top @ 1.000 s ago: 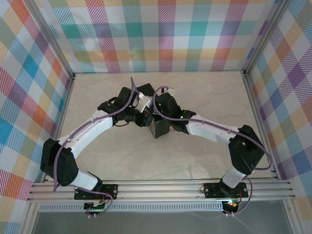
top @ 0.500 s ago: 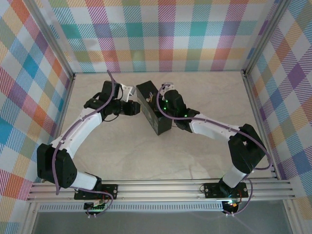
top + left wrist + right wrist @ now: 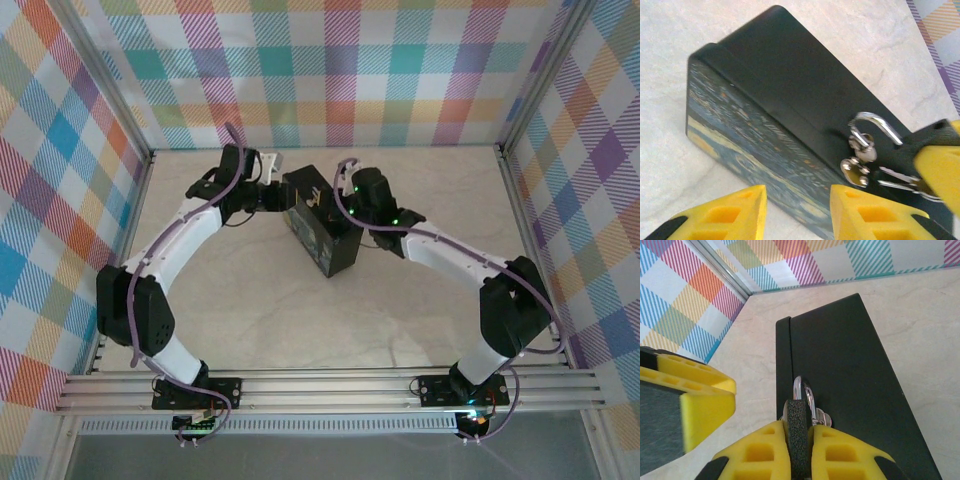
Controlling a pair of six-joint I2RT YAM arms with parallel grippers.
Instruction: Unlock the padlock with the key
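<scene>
Top view: the dark box is set mid-counter and met at its far end by the left tool and right tool.
Left wrist: the left tool is partly open and empty, likely kept ready to brace the box. The padlock is hung on the box front. The padlock's body is pinched by the right tool.
Right wrist: the right tool is pressed closed just behind the padlock's shackle.

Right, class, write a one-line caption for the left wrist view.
Open left gripper faces the night-sky box; the right gripper grips the padlock, key alongside.
</scene>
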